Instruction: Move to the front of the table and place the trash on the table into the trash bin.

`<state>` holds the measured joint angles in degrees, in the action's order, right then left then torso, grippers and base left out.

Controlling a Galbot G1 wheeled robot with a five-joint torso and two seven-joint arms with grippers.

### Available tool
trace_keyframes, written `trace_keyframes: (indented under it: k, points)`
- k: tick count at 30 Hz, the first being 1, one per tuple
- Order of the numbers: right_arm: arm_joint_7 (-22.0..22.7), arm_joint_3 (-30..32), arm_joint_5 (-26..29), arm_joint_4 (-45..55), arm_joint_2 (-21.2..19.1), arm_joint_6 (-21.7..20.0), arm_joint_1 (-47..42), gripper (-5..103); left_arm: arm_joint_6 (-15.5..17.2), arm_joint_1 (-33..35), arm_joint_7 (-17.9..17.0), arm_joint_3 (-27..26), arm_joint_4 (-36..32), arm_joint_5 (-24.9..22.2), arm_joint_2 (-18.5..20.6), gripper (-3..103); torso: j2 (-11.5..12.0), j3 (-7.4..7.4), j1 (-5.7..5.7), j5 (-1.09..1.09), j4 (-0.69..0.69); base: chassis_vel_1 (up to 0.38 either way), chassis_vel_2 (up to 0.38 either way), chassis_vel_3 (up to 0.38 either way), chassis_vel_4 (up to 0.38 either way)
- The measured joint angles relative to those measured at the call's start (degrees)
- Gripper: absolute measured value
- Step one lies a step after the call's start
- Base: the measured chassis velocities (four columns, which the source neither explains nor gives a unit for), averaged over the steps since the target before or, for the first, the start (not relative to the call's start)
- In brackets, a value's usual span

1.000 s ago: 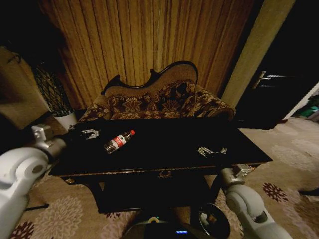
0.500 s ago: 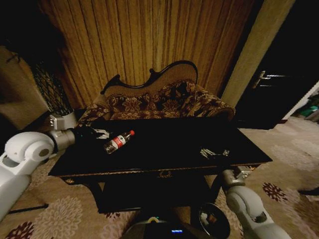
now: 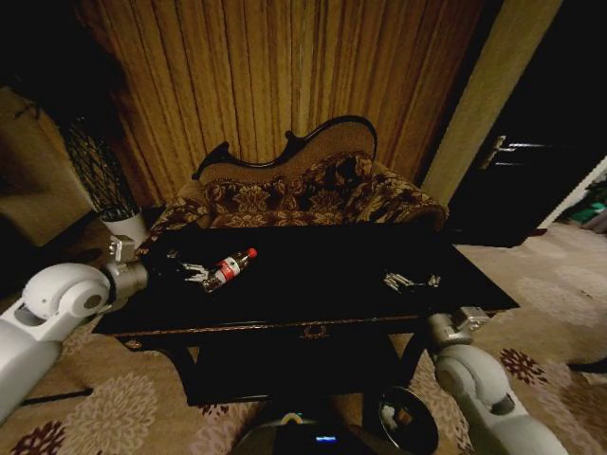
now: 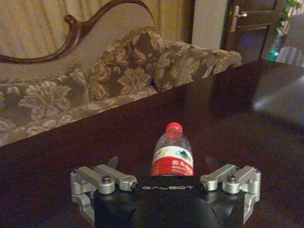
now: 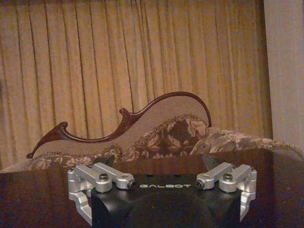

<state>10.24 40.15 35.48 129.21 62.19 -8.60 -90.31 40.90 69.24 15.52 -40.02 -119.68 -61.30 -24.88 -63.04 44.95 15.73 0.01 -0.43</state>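
Red-capped clear bottle — on its side — on black table

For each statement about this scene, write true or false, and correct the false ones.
1. The bottle lies on its side on the table. True.
2. The left gripper is closed around the bottle. False: it is open, with the bottle just ahead of its fingers.
3. The right gripper holds a paper wad. False: it is open and empty above the table's right part.
4. The bottle's cap is red. True.
5. A sofa stands behind the table. True.
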Motion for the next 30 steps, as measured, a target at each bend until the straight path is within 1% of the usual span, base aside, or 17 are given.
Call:
trace_keyframes:
  k: [5, 7, 11, 25, 30]
  points:
    - [0.1, 0.0, 0.8, 0.5, 0.2, 0.0, -0.2, 100, 0.0, -1.8, 0.5, 2.7, 0.3, 1.3, -0.7, 100, 0.0, 0.00, 0.00, -0.01, 0.00, 0.000, 0.000, 0.000, 0.000]
    - [0.2, 0.2, 0.8, 0.5, 0.2, 0.0, -0.3, 100, 0.0, -2.0, -0.3, 3.7, 0.2, 1.9, -1.7, 100, 0.0, 0.00, 0.00, -0.01, 0.01, 0.000, 0.000, 0.000, 0.000]
    - [0.3, 0.5, 0.9, 0.4, 0.0, 0.0, -0.5, 100, 0.0, -2.0, -0.9, 4.2, 0.3, 2.0, -2.5, 100, 0.0, 0.00, 0.00, -0.01, 0.00, 0.000, 0.000, 0.000, 0.000]
    - [0.5, -0.2, 0.5, -1.5, 0.0, -0.1, 0.2, 100, 0.0, -1.2, -0.9, 4.4, 2.0, 2.2, -4.4, 100, 0.0, 0.00, -0.01, 0.00, 0.01, 0.000, 0.000, 0.000, 0.000]
    - [1.6, -0.1, 0.7, -1.4, -0.4, -0.1, 0.2, 100, 0.0, -1.1, -0.9, 4.9, 2.0, 2.5, -5.3, 100, 0.0, 0.00, 0.00, -0.01, 0.00, 0.000, 0.000, 0.000, 0.000]
